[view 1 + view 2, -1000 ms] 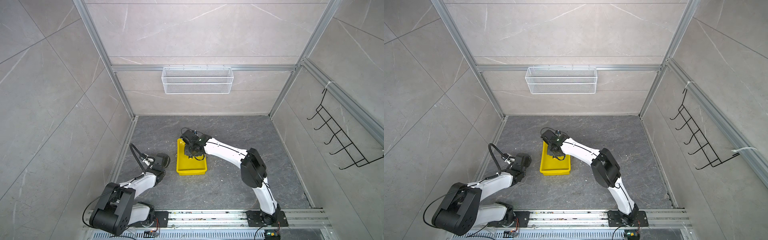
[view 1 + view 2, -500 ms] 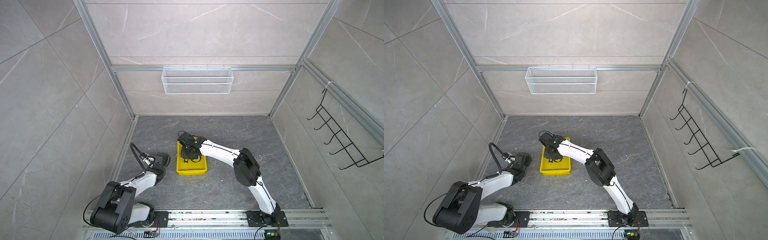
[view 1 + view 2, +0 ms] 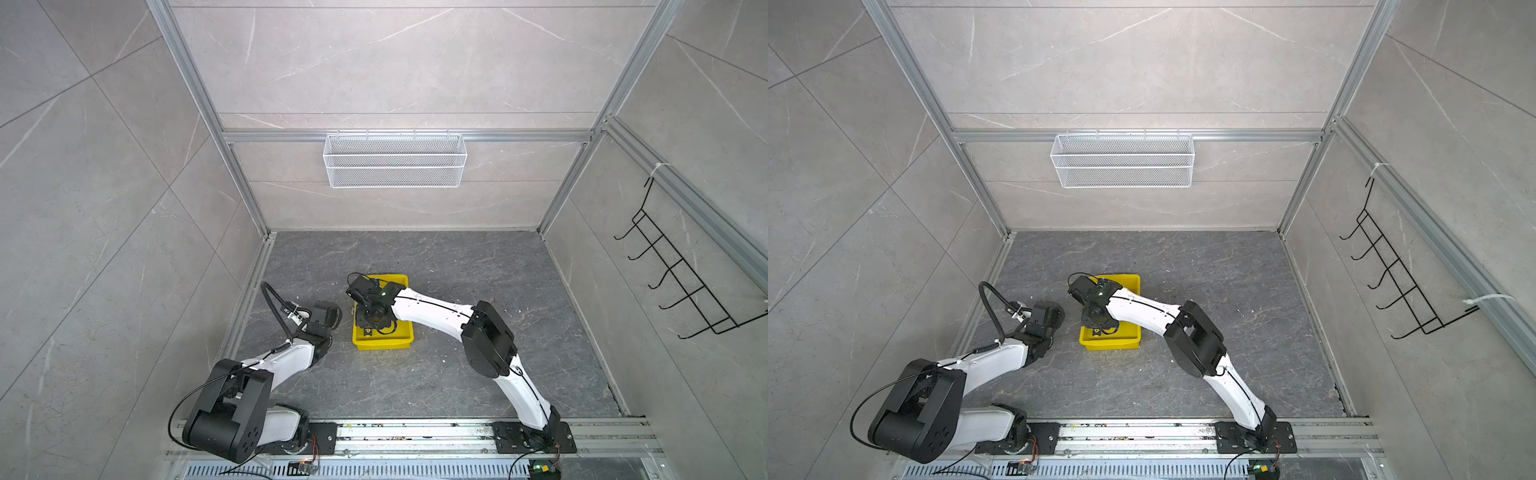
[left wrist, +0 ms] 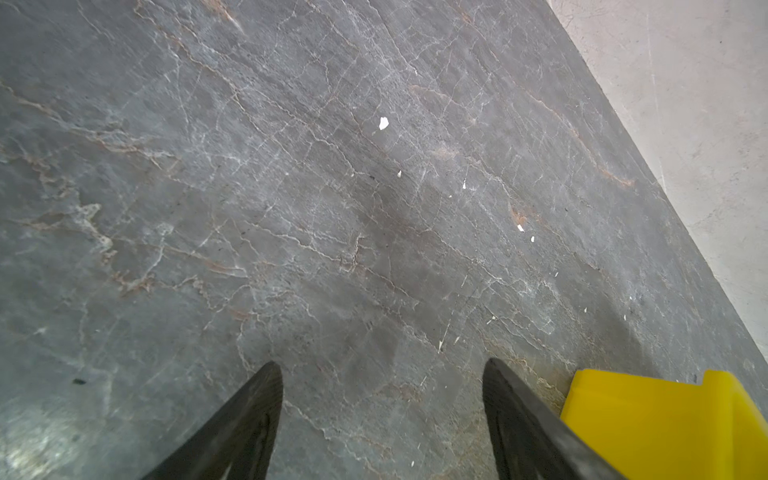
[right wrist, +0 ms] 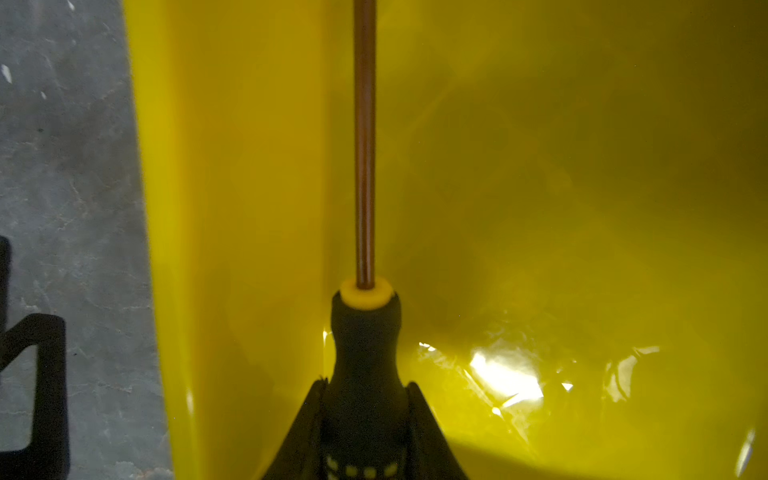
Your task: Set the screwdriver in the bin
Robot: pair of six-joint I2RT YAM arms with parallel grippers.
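The yellow bin [image 3: 382,341] [image 3: 1111,343] lies on the dark floor, left of centre in both top views. My right gripper [image 3: 370,320] [image 3: 1096,320] reaches down inside it and hides most of the screwdriver there. In the right wrist view the right gripper [image 5: 365,382] is shut on the screwdriver [image 5: 365,332] by its black handle. The thin shaft points straight ahead, low along the bin's glossy inside [image 5: 540,208] near one wall. My left gripper [image 3: 328,311] [image 3: 1050,311] [image 4: 380,365] hangs open and empty over bare floor, just left of the bin's corner [image 4: 665,428].
A white wire basket [image 3: 395,160] hangs on the back wall. A black hook rack [image 3: 681,282] is fixed to the right wall. Both arms stand on a metal rail [image 3: 415,432] along the front edge. Small white chips [image 4: 383,123] lie scattered on the floor.
My right gripper has moved left and toward the near end of the bin, carrying the screwdriver lower inside. The left arm has barely moved.
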